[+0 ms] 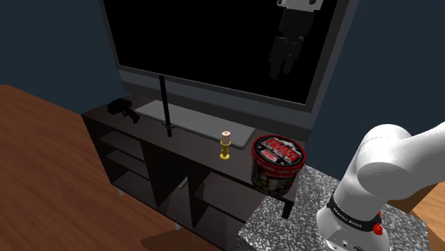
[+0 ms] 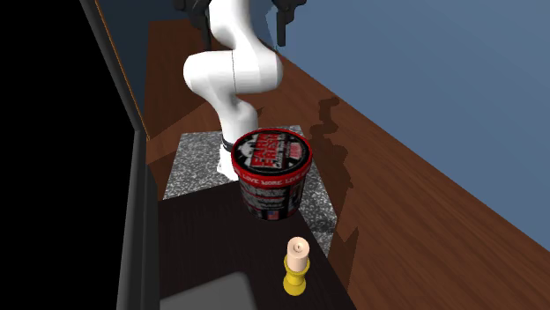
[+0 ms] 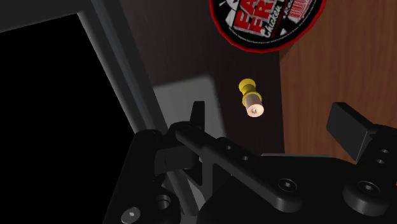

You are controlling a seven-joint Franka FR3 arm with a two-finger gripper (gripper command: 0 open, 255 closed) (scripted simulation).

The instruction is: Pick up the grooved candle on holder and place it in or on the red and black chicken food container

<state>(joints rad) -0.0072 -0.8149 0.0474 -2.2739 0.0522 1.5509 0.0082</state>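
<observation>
The candle stands upright on the dark cabinet, near the tub (not touching it). The gripper hangs high above, fingers wide apart, seemingly holding nothing.

I am holding my gripper high up in front of the big black TV screen, with my two fingers pointing down and standing apart. Well below it, the candle is standing on its yellow holder on the dark TV stand. The red and black chicken food tub is sitting near it, at the end by my white arm.
</observation>
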